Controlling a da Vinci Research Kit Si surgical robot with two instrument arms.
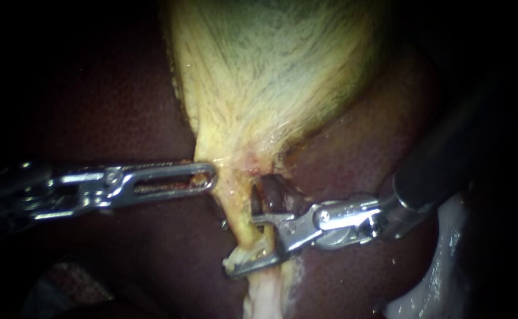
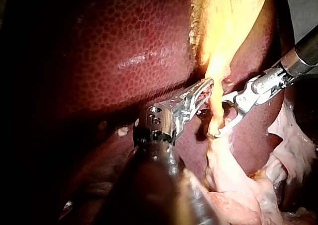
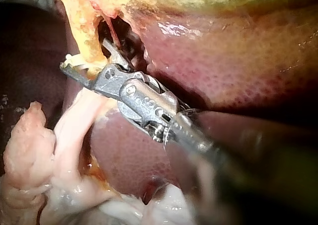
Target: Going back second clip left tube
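Right instrument's end effector (image 1: 241, 245) gapes around the slim, pale-yellow tube (image 1: 239, 208).

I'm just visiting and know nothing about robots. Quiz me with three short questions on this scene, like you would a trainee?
1. True or false: the right instrument straddles the pale tube below the gallbladder.
2. The tip of the left instrument is at: A) the gallbladder's narrow end B) the right instrument's shaft C) nothing at all.
3. Fill in: the dark red tissue around everything is the ____.
Key: 1 true; 2 A; 3 liver.
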